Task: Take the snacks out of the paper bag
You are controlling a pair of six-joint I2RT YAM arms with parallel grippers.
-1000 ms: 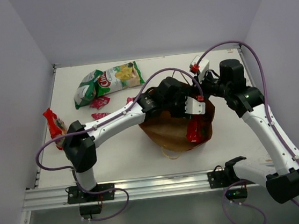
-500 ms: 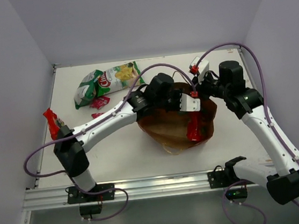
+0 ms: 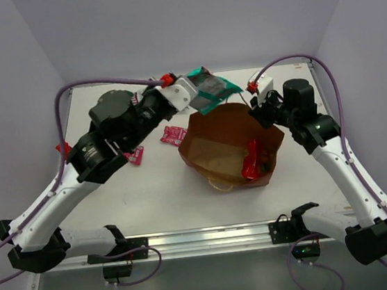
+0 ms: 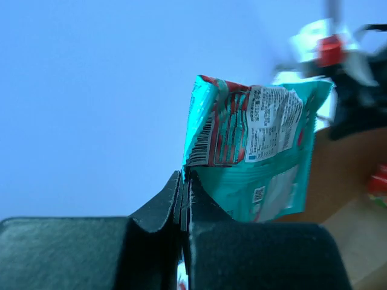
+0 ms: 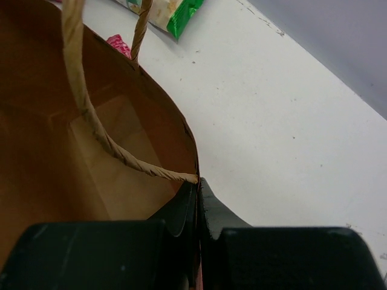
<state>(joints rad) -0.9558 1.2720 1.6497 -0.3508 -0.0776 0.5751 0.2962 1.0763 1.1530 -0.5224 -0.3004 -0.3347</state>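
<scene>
The paper bag [image 3: 221, 142] stands open at mid-table, tan inside. My right gripper [image 3: 258, 109] is shut on its far right rim [image 5: 192, 158], beside a twisted handle [image 5: 103, 136]. My left gripper [image 3: 191, 97] is raised above the bag's far left edge, shut on the teal packet [image 3: 209, 89], pinching its lower corner [image 4: 254, 151]. Two small red-pink sachets [image 3: 173, 134] [image 3: 136, 156] lie on the table left of the bag. The green-white chip bag [image 5: 175, 11] shows in the right wrist view. A red item [image 3: 253, 160] lies inside the bag; I cannot tell what it is.
A red packet [image 3: 61, 149] peeks out at the table's left edge behind my left arm. White walls close the table on three sides. A metal rail [image 3: 190, 242] runs along the near edge. My left arm crosses above the table's left half.
My left gripper shut on the teal packet inside the bag, then rose out and back to the left with it. The right gripper kept its hold on the rim.
</scene>
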